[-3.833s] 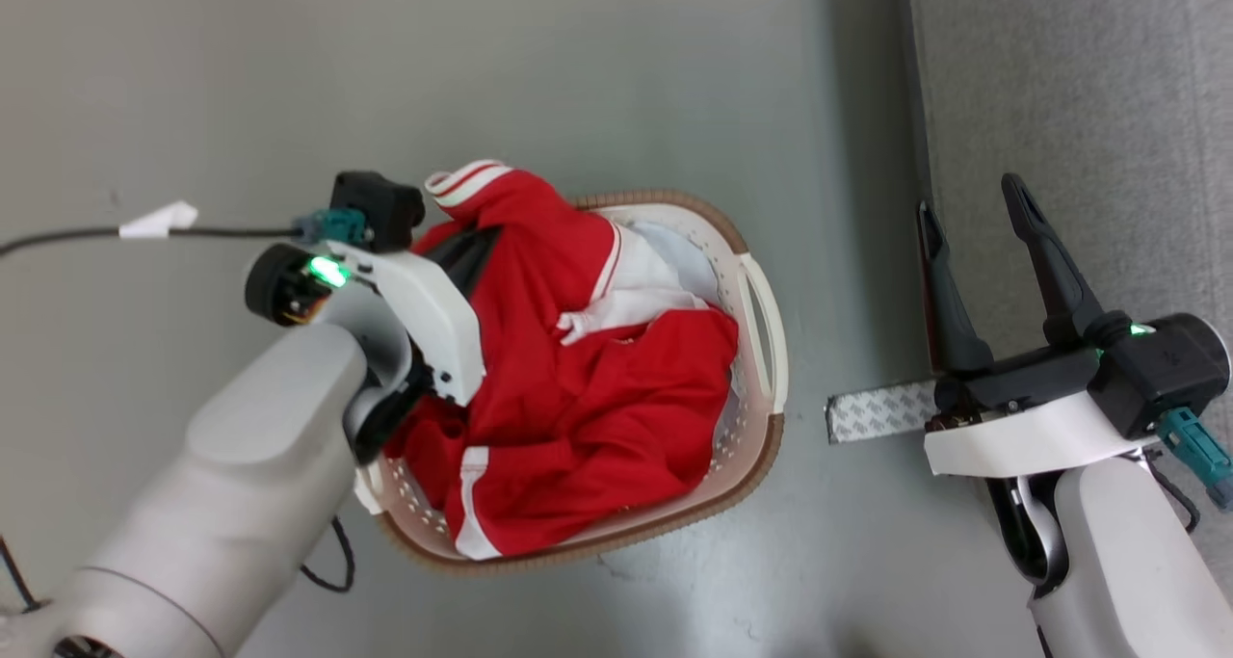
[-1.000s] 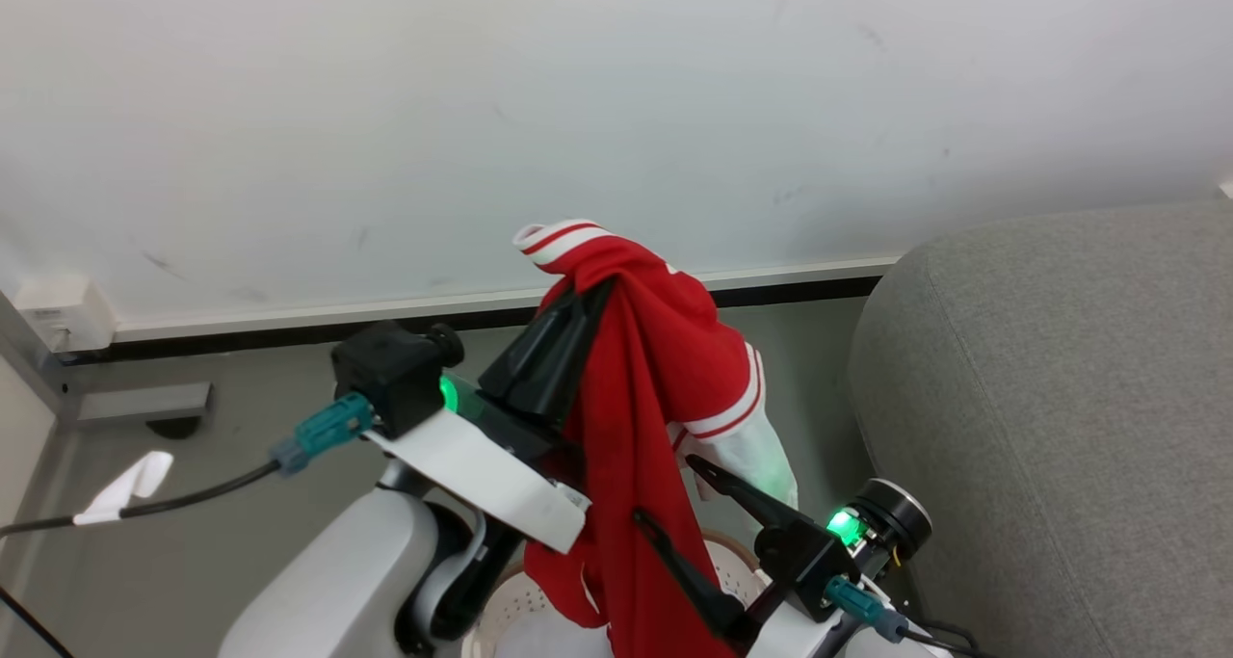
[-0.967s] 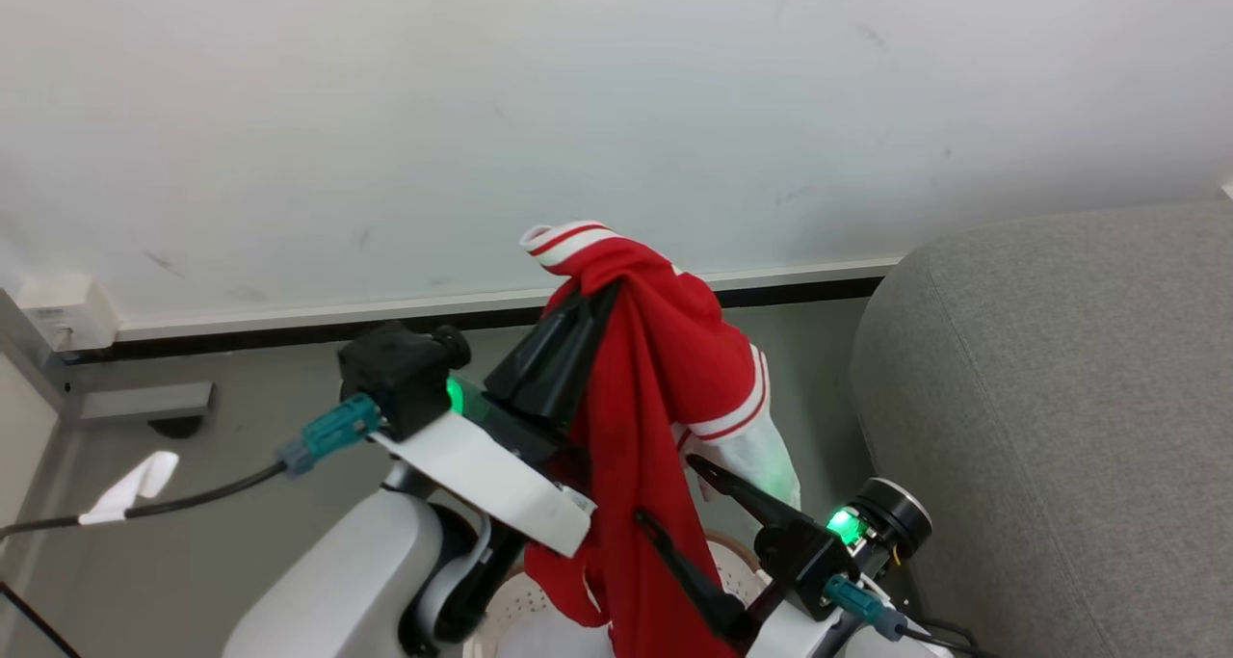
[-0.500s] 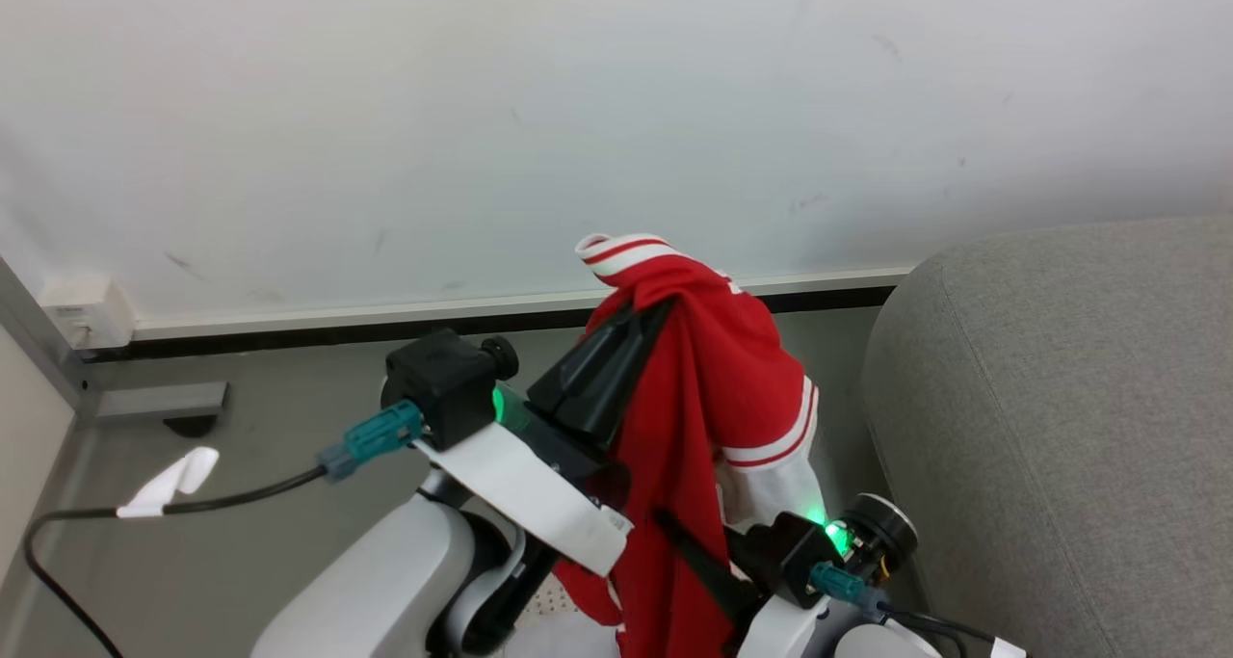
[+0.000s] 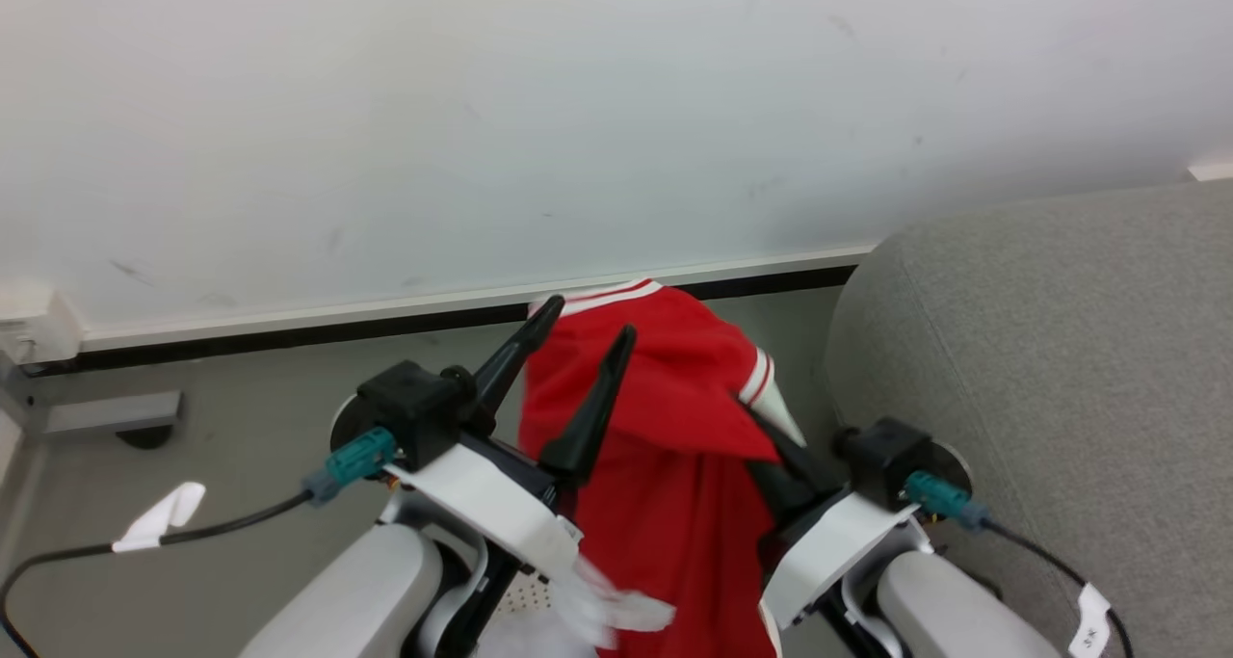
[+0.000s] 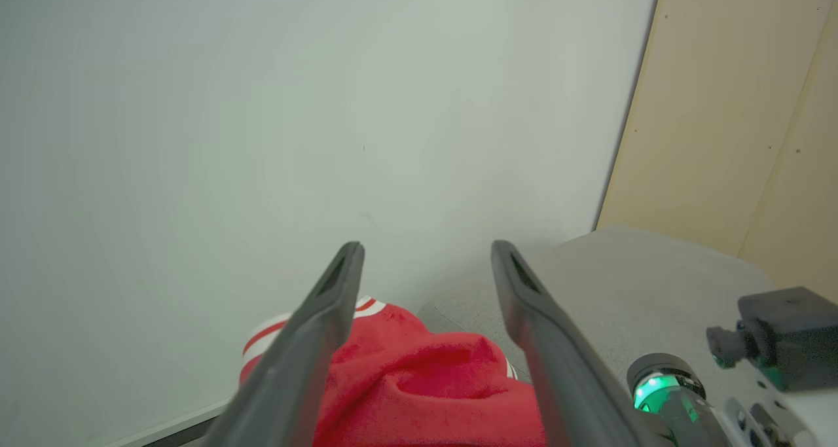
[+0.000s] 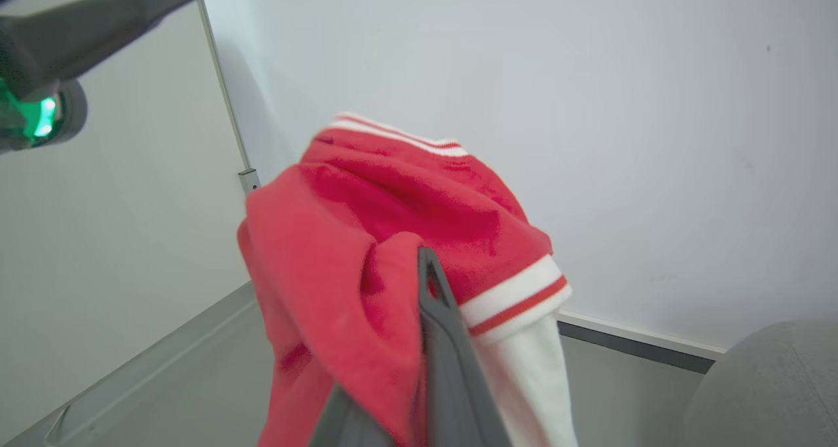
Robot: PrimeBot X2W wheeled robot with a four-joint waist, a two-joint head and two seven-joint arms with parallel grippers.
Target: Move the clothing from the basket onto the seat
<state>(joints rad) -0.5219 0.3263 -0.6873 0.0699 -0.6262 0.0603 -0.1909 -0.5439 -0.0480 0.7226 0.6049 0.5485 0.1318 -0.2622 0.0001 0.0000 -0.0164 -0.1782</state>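
The clothing (image 5: 665,398), a bright red garment with white striped trim, hangs bunched over my right gripper (image 5: 785,470) in the head view. In the right wrist view that gripper (image 7: 422,257) is shut on the red fabric (image 7: 366,250), with one finger buried in the cloth. My left gripper (image 5: 586,330) stands open and empty just left of the garment, fingers up; the left wrist view shows the gripper (image 6: 425,250) above the red cloth (image 6: 425,381). The grey seat (image 5: 1040,369) rises close on the right. The basket is mostly hidden under my arms; a perforated bit (image 5: 528,591) peeks out.
A white wall with a dark baseboard (image 5: 289,326) runs behind. A black cable with a white tag (image 5: 159,518) trails across the floor at left, near a grey floor box (image 5: 111,412). A beige wood panel (image 6: 740,107) stands beyond the sofa (image 6: 622,270).
My left gripper has let go of the red garment and opened. The right gripper has closed on it and now carries it, a little lower. The head camera has shifted.
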